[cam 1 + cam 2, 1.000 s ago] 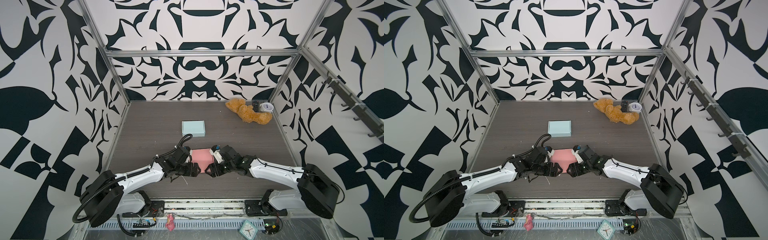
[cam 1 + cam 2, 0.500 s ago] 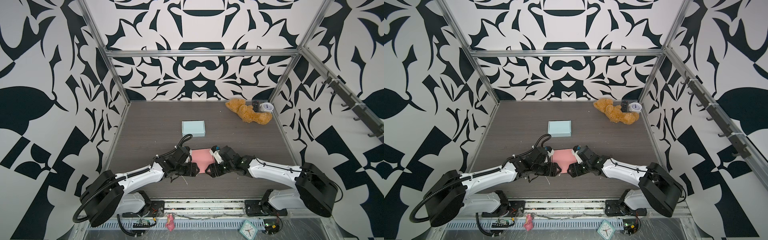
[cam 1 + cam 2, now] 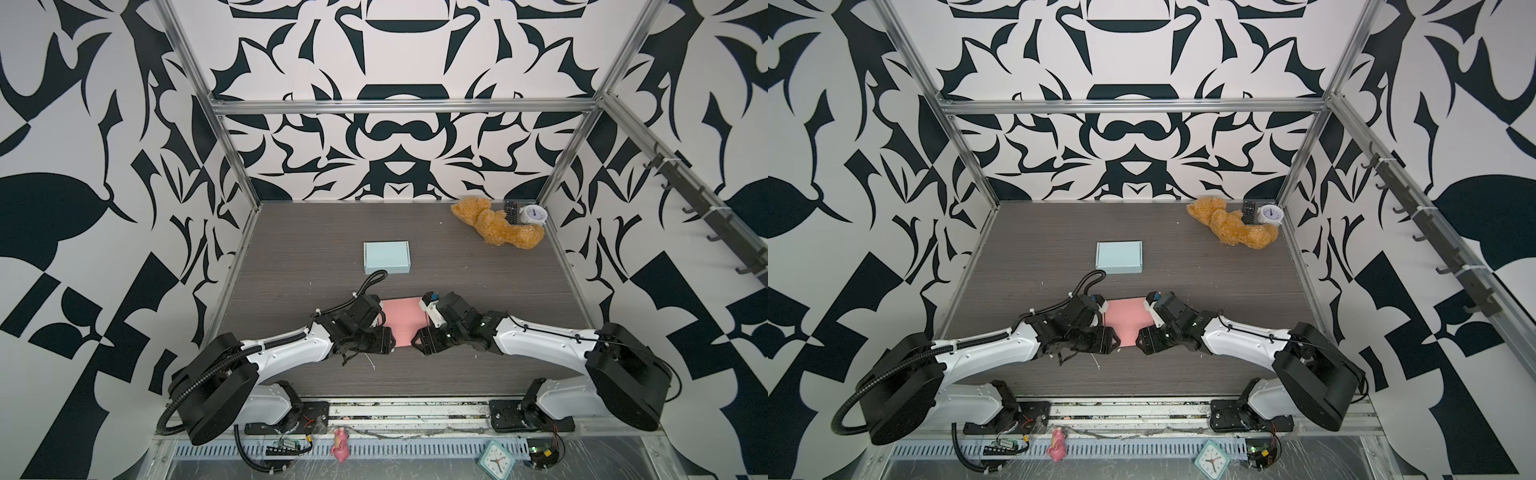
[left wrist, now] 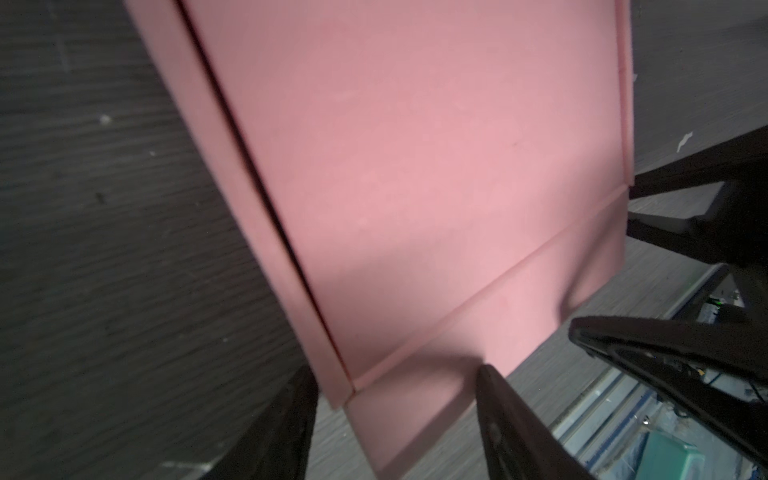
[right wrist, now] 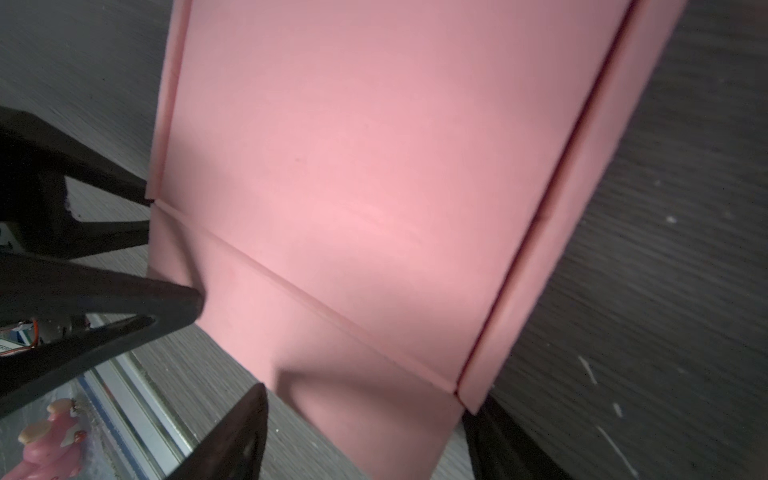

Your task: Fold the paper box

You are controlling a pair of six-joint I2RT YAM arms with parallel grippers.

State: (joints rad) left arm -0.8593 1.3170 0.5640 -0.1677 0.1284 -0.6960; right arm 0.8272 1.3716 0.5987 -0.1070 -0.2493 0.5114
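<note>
The pink paper box [image 3: 402, 322] [image 3: 1125, 320] sits mostly folded, its near flap still open, on the table near its front, between my two grippers. In the left wrist view the box [image 4: 415, 166] fills the frame. My left gripper [image 4: 395, 374] [image 3: 390, 341] stands open astride the left corner of the box's near flap, with one fingertip [image 4: 486, 374] at the flap's edge. My right gripper [image 5: 368, 401] [image 3: 417, 343] is open astride the flap's right corner [image 5: 415, 415]. The flap looks slightly buckled between them. The side flaps lie folded along creases.
A light blue folded box [image 3: 386, 257] sits behind the pink one. A brown teddy bear [image 3: 498, 226], a remote [image 3: 511, 212] and a white alarm clock [image 3: 533, 215] fill the back right corner. A metal rail [image 3: 395, 415] runs along the table's front.
The left gripper's jaws have narrowed around the flap corner, and the right gripper's slightly. Both grippers stay at the pink box's near edge.
</note>
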